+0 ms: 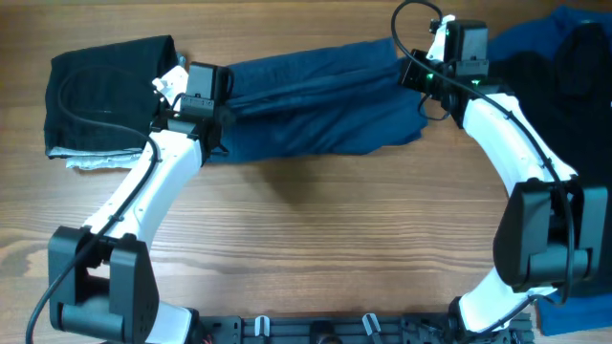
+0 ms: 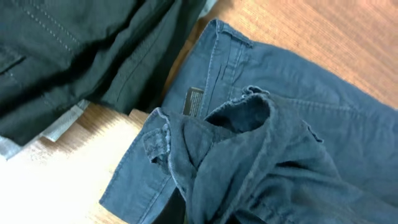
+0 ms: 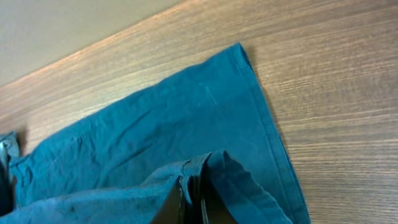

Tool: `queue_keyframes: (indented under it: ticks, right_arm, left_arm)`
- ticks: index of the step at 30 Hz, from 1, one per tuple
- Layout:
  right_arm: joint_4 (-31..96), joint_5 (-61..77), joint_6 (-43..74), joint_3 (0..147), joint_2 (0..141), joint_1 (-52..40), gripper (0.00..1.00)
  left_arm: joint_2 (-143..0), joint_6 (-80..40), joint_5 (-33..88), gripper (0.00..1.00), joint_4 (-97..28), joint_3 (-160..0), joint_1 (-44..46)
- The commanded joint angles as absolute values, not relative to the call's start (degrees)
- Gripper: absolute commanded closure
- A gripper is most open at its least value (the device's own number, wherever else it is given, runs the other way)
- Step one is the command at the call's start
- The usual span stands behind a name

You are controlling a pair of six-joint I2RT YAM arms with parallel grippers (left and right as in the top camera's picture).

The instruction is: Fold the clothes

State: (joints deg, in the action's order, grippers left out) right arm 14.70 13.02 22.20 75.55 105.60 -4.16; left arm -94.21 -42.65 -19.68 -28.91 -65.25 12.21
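Nearest the robot, by the base of its right arm, the near end of a large blue garment (image 1: 579, 315) lies at the corner of the worktop (image 1: 316, 239). It is well apart from the work and looks like a piece waiting its turn. To its left is a broad stretch of bare wood, probably left free so a garment can be laid flat and folded there.

Beyond that, the navy shorts (image 1: 316, 105) lie in a long band across the worktop between the two arms. The left gripper (image 1: 218, 115) has its fingers closed on the waistband end. Its wrist view shows the cloth bunched into a gathered ridge at the bottom edge, with the inner label (image 2: 195, 101) just beside it. The right gripper (image 1: 416, 72) has its fingers closed on a pinched fold at the leg end. In its wrist view the layer below lies flat on the wood out to the hem (image 3: 267, 124). Holding both ends at once suggests the arms mean to draw the shorts out lengthwise and smooth them before making a fold. The cloth between the grips shows loose creases, so that stretch looks unfinished.

Farthest back on the left, a black garment (image 1: 105, 91) sits folded square on top of a pale garment (image 1: 96, 163) whose edge peeks out beneath. This reads as the finished stack, and the waistband of the shorts lies just beside it. At the far right, a loose pile (image 1: 564, 48) of blue and black cloth appears to be the unfolded supply.
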Motion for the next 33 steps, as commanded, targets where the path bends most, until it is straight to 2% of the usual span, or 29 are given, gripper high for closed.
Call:
queue_keyframes:
  ticks: [1,4,6,8,11,22,24,25,27,28,29,30,32,33]
  right_arm:
    - [15.35,9.78,22.5,76.42,109.1,-4.01,0.96]
    - [14.06,9.21,22.5,76.42,111.7,-4.03,0.96]
    - [12.36,9.04,22.52,76.42,113.67,-4.03,0.86]
    - [9.43,9.08,22.5,76.42,115.79,-4.03,0.85]
    - [5.17,9.08,22.46,76.42,118.21,-4.19,0.85]
    - [-8.08,9.5,20.29,76.42,120.57,-5.41,0.89]
    - [-10.28,9.47,20.29,76.42,120.57,-5.41,0.89]
    - [-11.57,9.47,20.16,76.42,120.57,-5.41,0.89]
    - [-13.91,9.5,19.44,76.42,120.57,-5.43,0.85]
    - [-16.14,9.5,17.63,76.42,120.57,-5.41,0.75]
    - [-17.91,9.47,15.9,76.44,120.55,-5.41,0.58]
    - [-20.1,9.47,14.13,76.47,120.53,-5.39,0.3]
    - [-23.27,9.91,11.86,76.55,118.96,-5.23,0.09]
    - [-23.09,13.39,9.96,76.62,116.11,-5.23,0.03]
  left_arm:
    - [-94.21,-42.41,-23.66,0.96,-27.53,-66.02,9.8]
    - [-94.3,-42.39,-23.64,0.96,-27.16,-66.02,9.19]
    - [-94.89,-42.39,-23.46,0.96,-27.22,-65.95,9.21]
    - [-96.16,-42.39,-23.44,0.96,-27.42,-65.78,9.21]
    - [-98.54,-42.39,-23.44,0.96,-25.8,-65.78,9.19]
    - [-108.33,-42.37,-22.98,0.94,-6.39,-65.78,9.15]
    - [-109.12,-42.37,-22.98,0.85,-3.9,-65.78,9.15]
    - [-109.3,-42.37,-22.79,0.77,-3.09,-65.78,9.15]
    - [-109.56,-40.77,-20.93,0.2,-0.54,-65.78,9.13]
    - [-109.51,-33.5,-16.93,0.1,4.19,-65.84,9.15]
    - [-109.25,-29.47,-14.48,0.03,6.42,-66.24,9.17]
    - [-108.81,-25.58,-12.38,0.02,7.57,-67.37,9.28]
    - [-107.28,-22.57,-11.79,0.02,5.82,-70.3,9.69]
    - [-105.27,-22.26,-11.77,0.04,1.41,-73.43,9.93]
